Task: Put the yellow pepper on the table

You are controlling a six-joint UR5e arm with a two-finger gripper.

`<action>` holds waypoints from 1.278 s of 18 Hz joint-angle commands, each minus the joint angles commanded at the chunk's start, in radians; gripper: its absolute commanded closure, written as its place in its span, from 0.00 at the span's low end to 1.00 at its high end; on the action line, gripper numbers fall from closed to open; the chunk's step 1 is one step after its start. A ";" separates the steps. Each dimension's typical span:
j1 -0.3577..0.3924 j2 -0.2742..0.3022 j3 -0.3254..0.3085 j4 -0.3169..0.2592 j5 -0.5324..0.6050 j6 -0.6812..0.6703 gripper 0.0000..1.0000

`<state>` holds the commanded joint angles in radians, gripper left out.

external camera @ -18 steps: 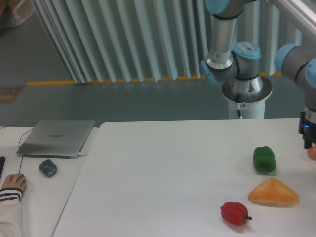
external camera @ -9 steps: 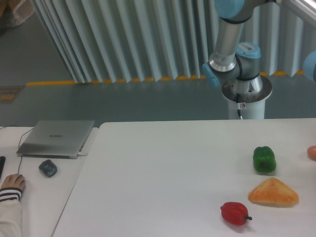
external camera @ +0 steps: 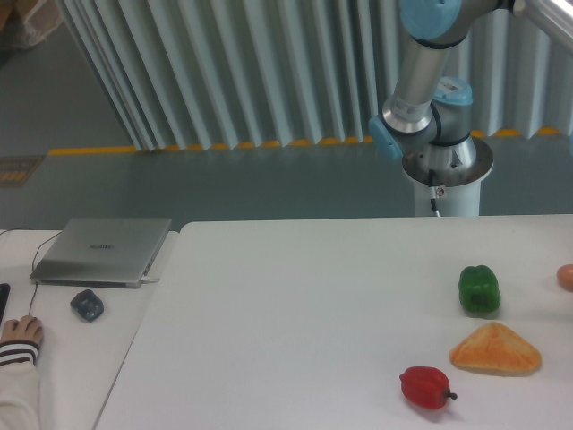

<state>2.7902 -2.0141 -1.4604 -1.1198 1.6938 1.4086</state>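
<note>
Yellow pepper: not identifiable in the camera view; no bright-yellow item lies on the visible worktop [external camera: 295, 305], a large matte white surface with a rounded far-left corner. Gripper: outside the picture, so whether its fingers are apart or together cannot be told. Only the robot arm [external camera: 421, 76] shows, its grey links and light-blue joints rising from a round pedestal base [external camera: 445, 179] behind the far edge of the worktop and leaving the picture at the top right.

Near the right edge of the worktop stands a green pepper [external camera: 479, 289]. Just in front of it, toward the near edge, lies an orange-tan triangular wedge [external camera: 496, 350]. A red pepper [external camera: 424, 386] lies to the left of the wedge, close to the near edge, its stem pointing right. At the extreme right edge an orange rounded item [external camera: 566, 277] is cut off by the picture border; its kind cannot be told.

Left of the worktop, a narrower white desk [external camera: 63, 349] carries a closed silver laptop [external camera: 103, 250], a dark mouse [external camera: 87, 305], and a person's hand [external camera: 21, 334] in a striped cuff.
</note>
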 joint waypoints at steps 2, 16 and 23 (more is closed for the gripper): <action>0.005 -0.018 0.014 0.014 -0.005 -0.081 0.00; 0.011 -0.092 0.051 0.086 -0.010 -0.088 0.00; 0.011 -0.121 0.055 0.107 -0.005 -0.089 0.00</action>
<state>2.8010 -2.1353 -1.4051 -1.0124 1.6889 1.3192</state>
